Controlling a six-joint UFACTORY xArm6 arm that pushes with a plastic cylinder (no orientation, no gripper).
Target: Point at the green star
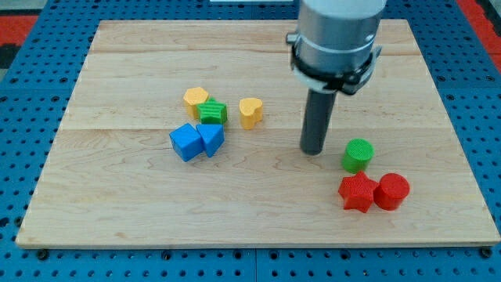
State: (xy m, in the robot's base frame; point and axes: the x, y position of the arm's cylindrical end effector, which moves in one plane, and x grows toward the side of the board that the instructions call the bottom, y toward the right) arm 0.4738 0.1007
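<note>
In the camera view, the wooden board [258, 219] lies on a blue pegboard surface [23, 117], and my tip [314, 151] rests on the board right of centre, at the lower end of the dark rod that hangs from the grey arm housing [338, 35] at the view's top. The arm carries no hand to spread or pinch (only this straight rod), so its state is simply that of a bare tip touching no block. The green star [212, 112] sits well apart from my tip, towards the view's left, in a cluster left of centre: it touches the yellow hexagon-like block [196, 99] just above and to its left, and the blue triangular block [211, 139] lies just below it, pressed against the blue cube [185, 142]. A yellow heart-shaped block [250, 112] stands near the star on its right, apart from it, between the cluster and my tip. Near my tip, to its lower right, stands the green cylinder [358, 155]. Below it, the red star [357, 193] and the red cylinder [391, 191] touch each other by the board's lower right.
</note>
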